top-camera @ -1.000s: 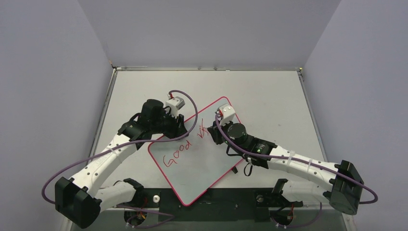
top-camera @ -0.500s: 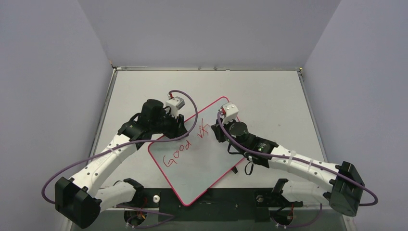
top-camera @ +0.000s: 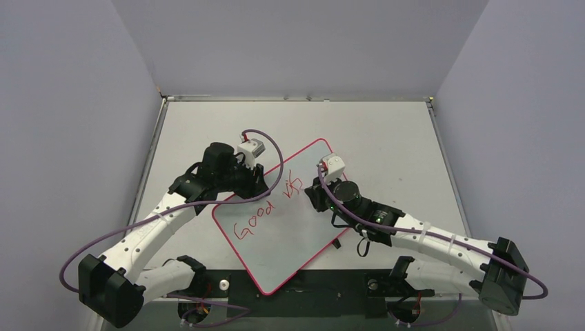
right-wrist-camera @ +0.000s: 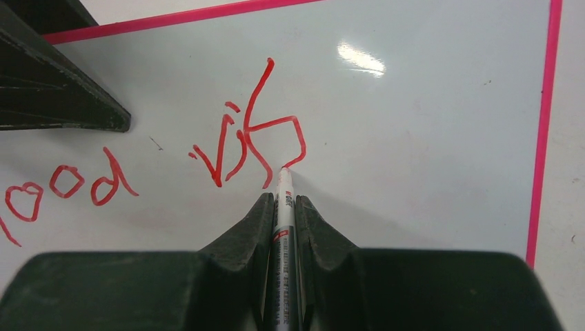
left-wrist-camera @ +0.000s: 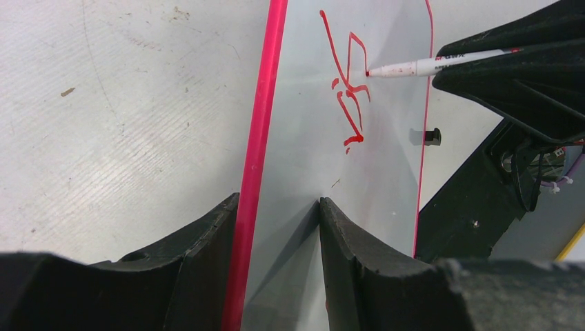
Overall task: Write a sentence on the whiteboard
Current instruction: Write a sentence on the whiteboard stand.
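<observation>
With the whiteboard [top-camera: 296, 241] lying askew at the table's [top-camera: 386, 138] near middle, straddled at its frame by the half-spread left gripper [left-wrist-camera: 276, 203], the marker [right-wrist-camera: 285, 276] pinched in the right gripper [right-wrist-camera: 283, 201] is best pressed lightly and drawn slowly so the sentence [right-wrist-camera: 248, 138] is formed cleanly.

A: Left gripper [left-wrist-camera: 276, 203] at the bottom edge, jaws apart, straddling the pink frame [left-wrist-camera: 259, 138] of the whiteboard [left-wrist-camera: 303, 158]?
B: Yes. One finger over the scuffed tabletop [left-wrist-camera: 124, 110], the other over the board.
A: Writing?
B: Red strokes of the sentence [left-wrist-camera: 348, 89], upper centre. The marker [left-wrist-camera: 421, 67] tip touches them, its barrel in the right gripper [left-wrist-camera: 497, 69]. Small black clip [left-wrist-camera: 432, 136] on the far edge.
</observation>
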### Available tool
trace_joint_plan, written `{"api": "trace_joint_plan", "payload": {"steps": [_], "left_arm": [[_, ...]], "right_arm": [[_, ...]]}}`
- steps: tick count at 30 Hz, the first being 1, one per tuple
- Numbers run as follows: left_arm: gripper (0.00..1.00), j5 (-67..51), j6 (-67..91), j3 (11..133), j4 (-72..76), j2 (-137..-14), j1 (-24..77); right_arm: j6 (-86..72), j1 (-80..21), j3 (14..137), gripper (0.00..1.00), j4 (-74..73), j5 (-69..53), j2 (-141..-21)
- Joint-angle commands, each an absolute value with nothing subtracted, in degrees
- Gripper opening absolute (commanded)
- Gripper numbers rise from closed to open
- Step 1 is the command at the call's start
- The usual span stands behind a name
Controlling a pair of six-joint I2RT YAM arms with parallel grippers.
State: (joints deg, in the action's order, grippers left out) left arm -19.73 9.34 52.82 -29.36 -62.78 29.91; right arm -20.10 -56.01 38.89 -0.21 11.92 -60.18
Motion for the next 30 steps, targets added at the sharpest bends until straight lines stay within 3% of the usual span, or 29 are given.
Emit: {"api": "trace_joint_plan", "payload": {"steps": [1,15,30], "left_arm": [[0.00,-14.87,5.62,53.15,-26.84,-61.06,29.53],[0.00,-15.10,5.62,53.18,-26.75,-61.13,29.53],[0.00,-14.96,5.58,53.10,-26.80,-60.78,29.53]], "right_arm": [[-21.58,-56.96,38.30,0.00,0.47,9.39,-58.14],[-22.64,-55.44,39.20,0.00,2.28,6.01,-54.21],[-22.07,-49.30,39.98,0.00,4.91,5.38,-58.98]]}}
